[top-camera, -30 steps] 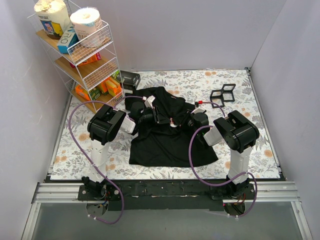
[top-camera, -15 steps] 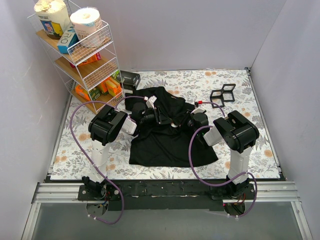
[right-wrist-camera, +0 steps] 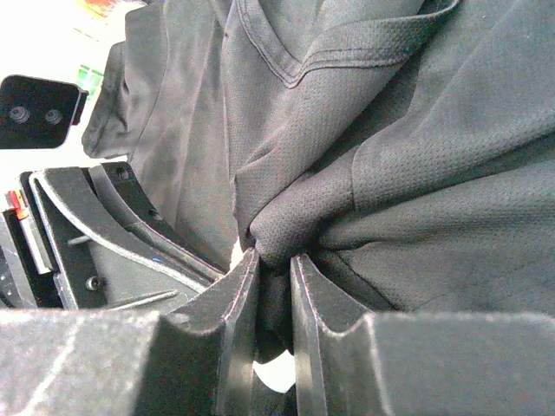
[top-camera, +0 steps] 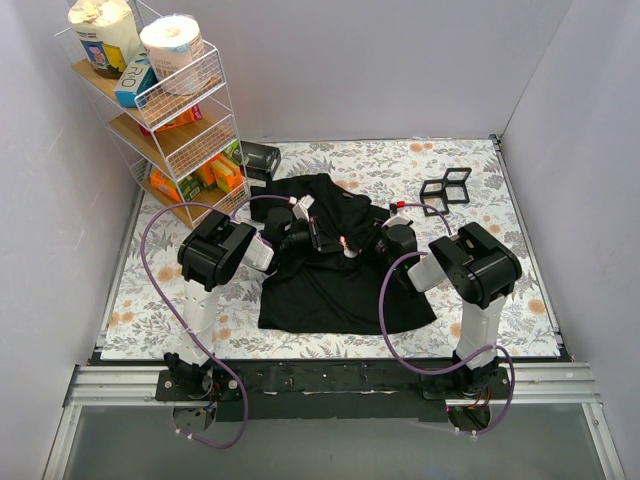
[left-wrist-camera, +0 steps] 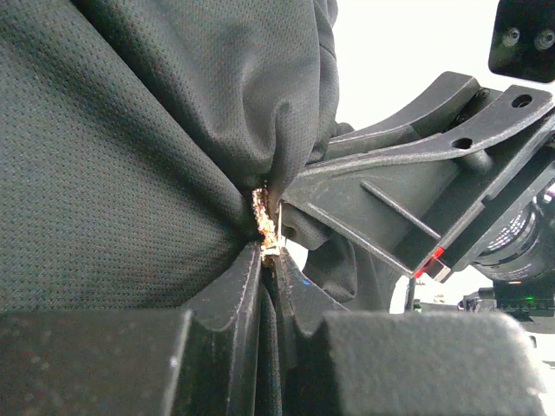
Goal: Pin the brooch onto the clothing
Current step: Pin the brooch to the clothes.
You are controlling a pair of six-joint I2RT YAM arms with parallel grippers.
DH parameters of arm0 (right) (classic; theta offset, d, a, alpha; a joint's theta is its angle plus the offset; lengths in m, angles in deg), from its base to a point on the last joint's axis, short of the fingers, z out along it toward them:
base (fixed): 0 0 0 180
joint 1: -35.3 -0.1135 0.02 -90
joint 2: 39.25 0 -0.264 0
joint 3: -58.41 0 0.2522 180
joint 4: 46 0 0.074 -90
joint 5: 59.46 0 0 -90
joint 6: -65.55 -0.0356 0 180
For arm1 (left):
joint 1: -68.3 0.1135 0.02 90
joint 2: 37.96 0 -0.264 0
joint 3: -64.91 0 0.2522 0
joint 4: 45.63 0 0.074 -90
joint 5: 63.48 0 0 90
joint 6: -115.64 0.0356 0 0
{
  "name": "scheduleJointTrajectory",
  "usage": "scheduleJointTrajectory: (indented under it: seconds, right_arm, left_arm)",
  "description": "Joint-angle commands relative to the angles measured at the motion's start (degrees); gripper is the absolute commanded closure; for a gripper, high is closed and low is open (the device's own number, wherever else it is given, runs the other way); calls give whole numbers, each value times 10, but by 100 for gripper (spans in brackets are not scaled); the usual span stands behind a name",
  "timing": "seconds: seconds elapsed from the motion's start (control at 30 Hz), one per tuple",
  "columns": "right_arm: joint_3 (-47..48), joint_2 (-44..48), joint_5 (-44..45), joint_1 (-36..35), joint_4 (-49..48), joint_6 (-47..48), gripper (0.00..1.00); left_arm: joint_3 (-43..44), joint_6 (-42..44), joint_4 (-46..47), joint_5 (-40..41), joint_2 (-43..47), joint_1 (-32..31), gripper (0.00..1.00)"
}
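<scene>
The clothing (top-camera: 335,270), a black T-shirt, lies crumpled mid-table on the floral mat. Both grippers meet over its upper part. My left gripper (top-camera: 318,236) is shut; in the left wrist view its jaws (left-wrist-camera: 270,251) pinch a thin fold of mesh cloth, with the brooch (left-wrist-camera: 263,221), a small glinting metal piece, caught at the very tips. My right gripper (top-camera: 380,240) is shut on a bunched fold of the shirt (right-wrist-camera: 295,217), its jaws (right-wrist-camera: 276,258) held slightly apart by the cloth. The two grippers face each other closely; the right one's body (left-wrist-camera: 416,199) shows on the right of the left wrist view.
A wire shelf rack (top-camera: 170,110) with boxes and paper rolls stands at the back left. Black square frames (top-camera: 446,188) lie at the back right, and a black box (top-camera: 260,157) sits near the rack. A purple cable loops over the shirt's lower right.
The left jaws have closed tight on the fold and brooch. The left gripper has shifted slightly right, toward the right gripper, which has kept its hold.
</scene>
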Motion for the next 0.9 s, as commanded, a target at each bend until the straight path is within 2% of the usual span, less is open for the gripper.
scheduleJointTrajectory:
  seconds: [0.0, 0.2, 0.33, 0.4, 0.53, 0.73, 0.77, 0.83, 0.87]
  right_arm:
    - [-12, 41, 4, -9, 20, 4, 74]
    - [-49, 123, -24, -9, 61, 19, 73]
    - [-55, 198, -58, -6, 137, 52, 68]
    - [-60, 217, -92, -1, 173, 64, 66]
    - [-66, 266, -152, 11, 217, 95, 55]
    - [-55, 295, -326, 55, 293, 169, 48]
    - [-49, 297, -357, 57, 325, 206, 48]
    - [-29, 297, -367, 57, 376, 250, 39]
    - [-25, 297, -376, 57, 405, 283, 39]
  left_arm:
    - [-1, 30, -51, -31, -5, -12, 100]
    - [21, 111, -120, -123, 19, -8, 100]
    - [33, 159, -159, -204, 26, -3, 100]
    - [40, 182, -186, -224, 27, 0, 100]
    - [57, 199, -202, -277, 27, 5, 100]
    - [86, 228, -245, -333, 29, 18, 100]
    - [94, 229, -247, -341, 28, 20, 100]
    - [105, 238, -261, -362, 24, 21, 100]
    - [110, 246, -271, -366, 23, 23, 100]
